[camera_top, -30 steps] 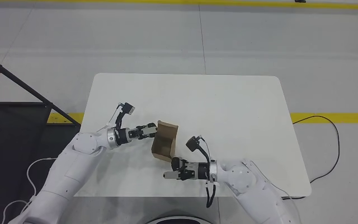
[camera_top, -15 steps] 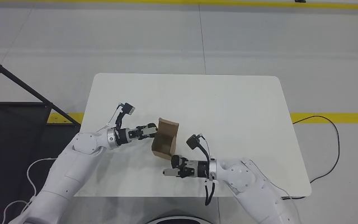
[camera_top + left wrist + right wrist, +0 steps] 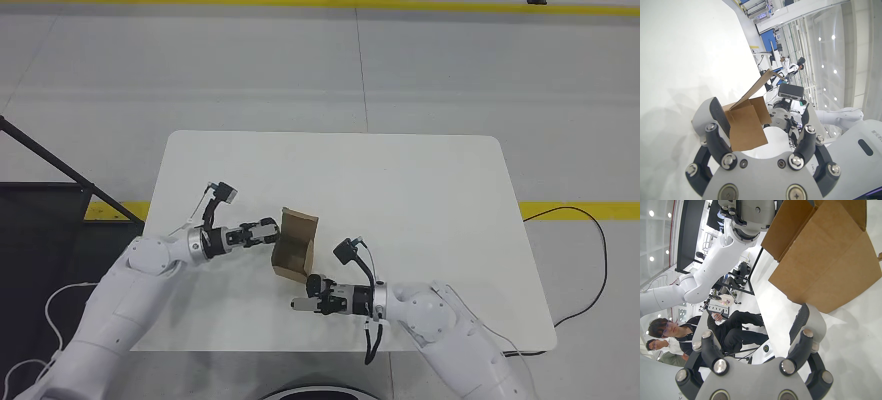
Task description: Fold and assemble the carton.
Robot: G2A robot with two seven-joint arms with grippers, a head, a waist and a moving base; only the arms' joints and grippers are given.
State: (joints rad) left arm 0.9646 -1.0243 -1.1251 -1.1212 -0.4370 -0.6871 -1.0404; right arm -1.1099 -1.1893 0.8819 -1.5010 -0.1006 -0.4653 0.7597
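Fingers (image 3: 718,113) of your left gripper (image 3: 262,231) are standing wide apart, clamping nothing. In the left wrist view, one dark pad is touching the edge of the carton's (image 3: 295,250) near wall, and the other pad (image 3: 806,117) is hanging clear of the cardboard. The brown carton is sitting on the white table (image 3: 420,190), toward the robot's edge and left of the middle. You are looking into its open side from above, with one flap (image 3: 300,222) standing up on the far side. Just right of it and nearer the robot, your right gripper (image 3: 303,301) is hovering beside the carton's near corner, fingers likewise spread. In the right wrist view one fingertip (image 3: 803,313) is sitting just under the carton's outer wall; you cannot tell whether they are touching.
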